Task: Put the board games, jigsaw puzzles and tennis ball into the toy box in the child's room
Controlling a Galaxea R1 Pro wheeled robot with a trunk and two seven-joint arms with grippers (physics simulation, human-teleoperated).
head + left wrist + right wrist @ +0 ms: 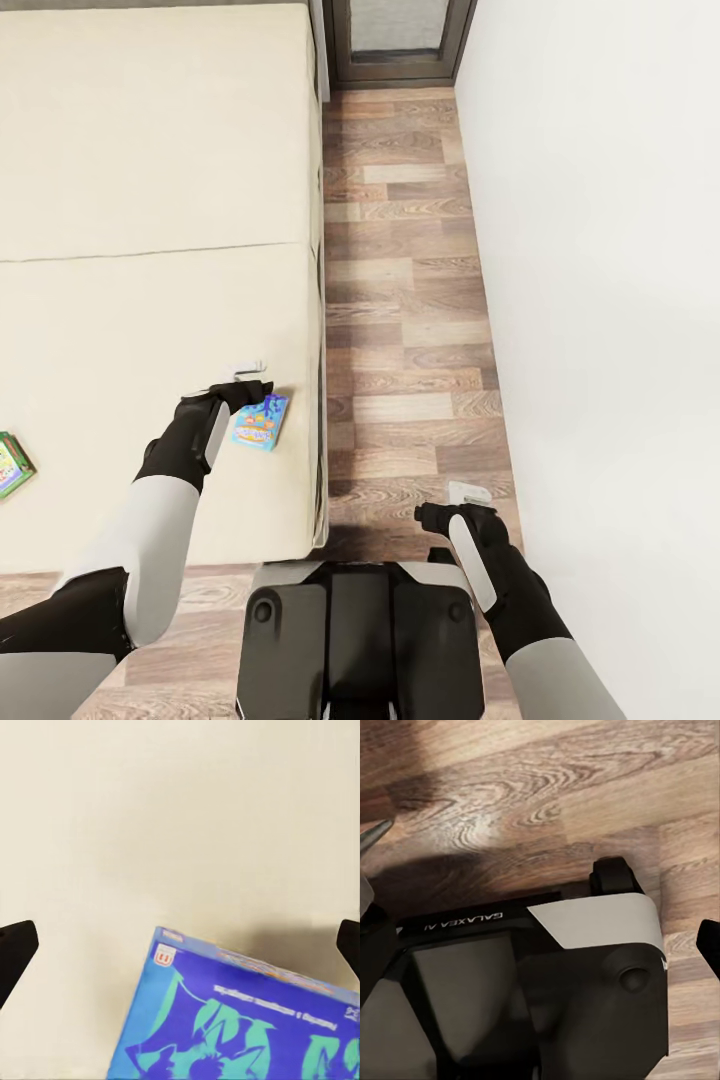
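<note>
The bed (150,200) takes up the left and middle of the head view, its plain beige mattress crossed by one faint seam. Beside it a strip of wood-plank floor (410,300) runs between the bed's edge and a bare white wall (600,250), ending at a dark-framed door (398,45) at the far end. The robot's dark and white base (355,640) stands on the planks at the bed's near corner, and the right wrist view looks down on that base and the floor.

The left gripper (245,385) hangs over the mattress near its floor-side edge, fingers spread wide, just above the blue board game (260,422); in the left wrist view the box (240,1020) lies flat between the two dark fingertips (15,945), untouched. The right gripper (450,508) hovers over the floor; it is opened wide.

A second board game (12,465), green and yellow, lies on the mattress well to the left.
</note>
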